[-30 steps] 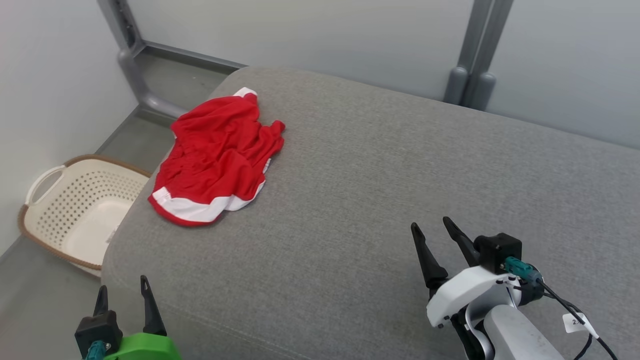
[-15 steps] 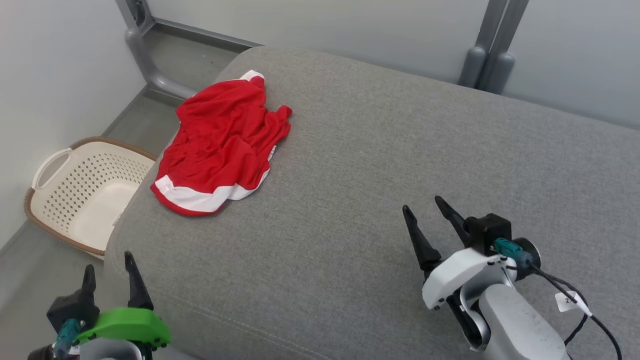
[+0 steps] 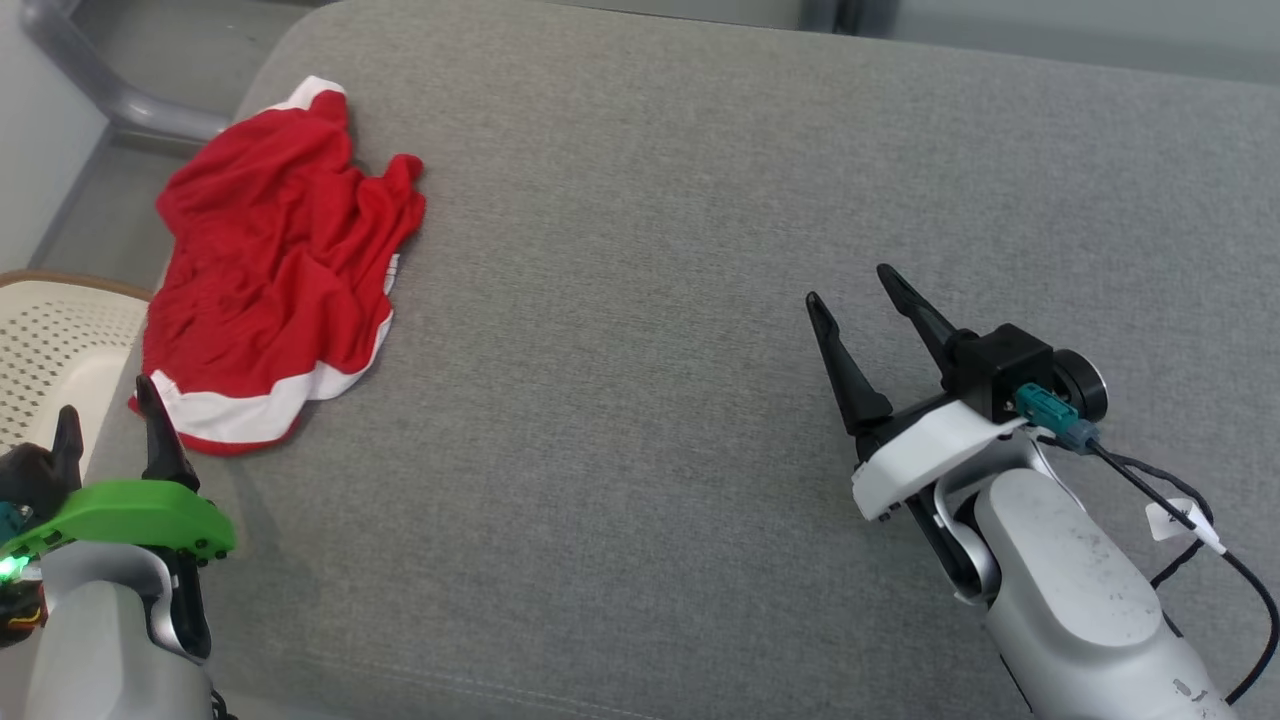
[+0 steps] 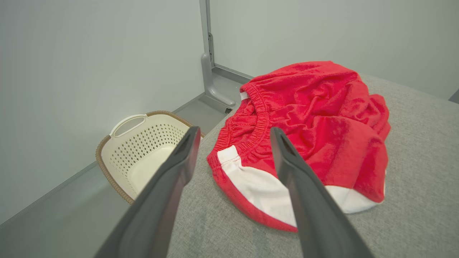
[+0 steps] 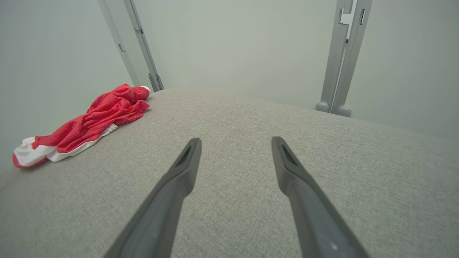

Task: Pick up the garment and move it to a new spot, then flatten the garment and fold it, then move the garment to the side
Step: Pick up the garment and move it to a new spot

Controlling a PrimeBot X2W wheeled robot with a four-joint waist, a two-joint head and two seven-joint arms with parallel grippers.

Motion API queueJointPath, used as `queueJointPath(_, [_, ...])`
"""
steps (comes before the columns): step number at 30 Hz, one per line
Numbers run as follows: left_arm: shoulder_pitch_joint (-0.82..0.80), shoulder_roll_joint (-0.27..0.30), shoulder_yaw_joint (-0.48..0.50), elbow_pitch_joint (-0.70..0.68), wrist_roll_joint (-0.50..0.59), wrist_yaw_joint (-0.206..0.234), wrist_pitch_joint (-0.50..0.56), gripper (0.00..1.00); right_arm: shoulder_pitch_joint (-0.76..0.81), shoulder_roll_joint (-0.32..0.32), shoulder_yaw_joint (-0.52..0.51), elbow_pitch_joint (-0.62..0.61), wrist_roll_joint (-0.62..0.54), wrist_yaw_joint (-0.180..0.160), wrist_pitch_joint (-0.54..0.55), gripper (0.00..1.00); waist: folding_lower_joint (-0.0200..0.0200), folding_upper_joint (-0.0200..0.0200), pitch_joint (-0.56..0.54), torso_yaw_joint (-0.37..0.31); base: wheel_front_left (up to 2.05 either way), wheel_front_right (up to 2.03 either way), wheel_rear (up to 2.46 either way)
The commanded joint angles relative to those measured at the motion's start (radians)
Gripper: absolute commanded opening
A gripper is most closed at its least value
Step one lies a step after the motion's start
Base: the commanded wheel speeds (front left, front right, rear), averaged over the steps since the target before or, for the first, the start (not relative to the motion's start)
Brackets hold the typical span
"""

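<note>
With every step left, the red shorts point(image 3: 270, 270) lay crumpled near the laundry basket point(image 3: 55, 330), left gripper point(image 3: 107, 400) and right gripper point(image 3: 848, 284) open, empty.

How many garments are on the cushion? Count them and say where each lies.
1. The red shorts with white trim lie crumpled near the grey cushion's left edge, beside the cream laundry basket on the floor. Another could hide beneath them.

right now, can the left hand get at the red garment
Probably yes. The left hand is open and aimed at the near white-trimmed edge of the red garment, which lies loose on the grey cushion with nothing between them.
</note>
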Motion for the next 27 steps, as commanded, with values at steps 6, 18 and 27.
queueJointPath(6, [-0.132,0.052,0.023,0.21,-0.03,-0.023,0.003,1.0,-0.04,-0.021,0.012,-0.051,0.004,-0.002,-0.003,1.0,0.0,0.0,0.154,-0.153,0.0,0.0,0.0])
queueJointPath(18, [-0.238,0.089,0.016,0.489,-0.042,0.005,0.025,0.0,-0.053,-0.021,-0.017,-0.061,0.008,-0.002,-0.003,1.0,0.0,0.0,0.154,-0.193,0.0,0.0,0.0])
queueJointPath(27, [-0.249,0.056,-0.051,0.21,0.03,-0.02,-0.001,0.0,-0.004,0.024,-0.077,-0.045,0.012,-0.002,-0.003,1.0,0.0,0.0,0.051,-0.211,0.0,0.0,0.0])
